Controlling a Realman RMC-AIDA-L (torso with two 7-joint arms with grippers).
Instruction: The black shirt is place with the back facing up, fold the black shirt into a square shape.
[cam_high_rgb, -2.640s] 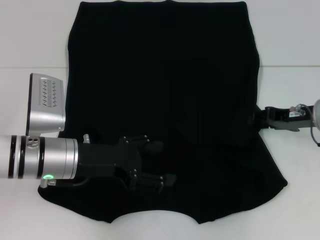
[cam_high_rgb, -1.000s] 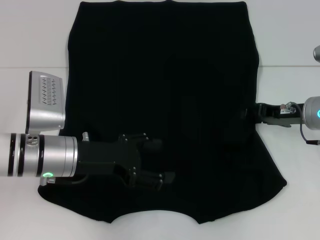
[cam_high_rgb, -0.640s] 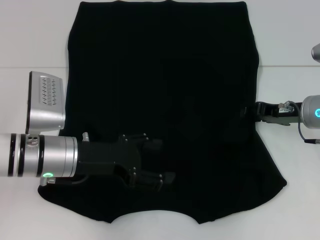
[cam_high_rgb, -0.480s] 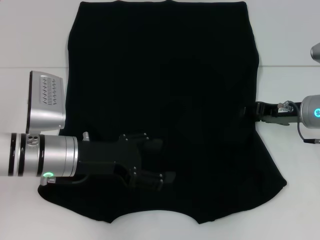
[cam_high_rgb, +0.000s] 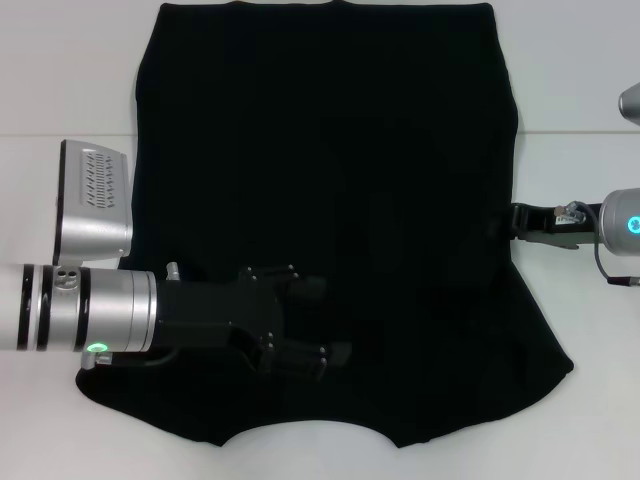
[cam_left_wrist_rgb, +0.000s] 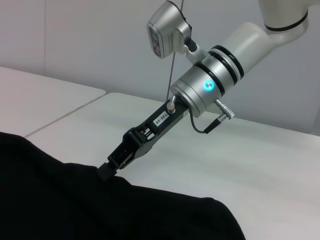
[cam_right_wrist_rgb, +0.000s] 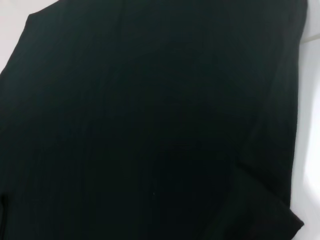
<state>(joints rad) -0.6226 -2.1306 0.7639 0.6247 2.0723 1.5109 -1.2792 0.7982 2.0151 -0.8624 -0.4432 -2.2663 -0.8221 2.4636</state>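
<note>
Black shirt (cam_high_rgb: 330, 200) spread flat on white table (cam_high_rgb: 60, 80), filling centre of head view from top edge to lower edge, plain side up, no lettering visible. Left gripper (cam_high_rgb: 335, 320) reached in from left edge, low in frame, over shirt's lower left part; jaws spread apart, one finger (cam_high_rgb: 310, 288) above, other (cam_high_rgb: 335, 353) below, only flat cloth between them, nothing gripped. Contact with fabric impossible to judge, black on black. Right gripper (cam_high_rgb: 500, 222) came in from right edge at mid height, tip right at shirt's right border where side meets sleeve. Same gripper (cam_left_wrist_rgb: 106, 170) seen in left wrist view, centre of frame, tip down on cloth edge; jaws narrow, whether pinching fabric impossible to tell. Right wrist view filled with black cloth, table only at top left corner and along right edge
</note>
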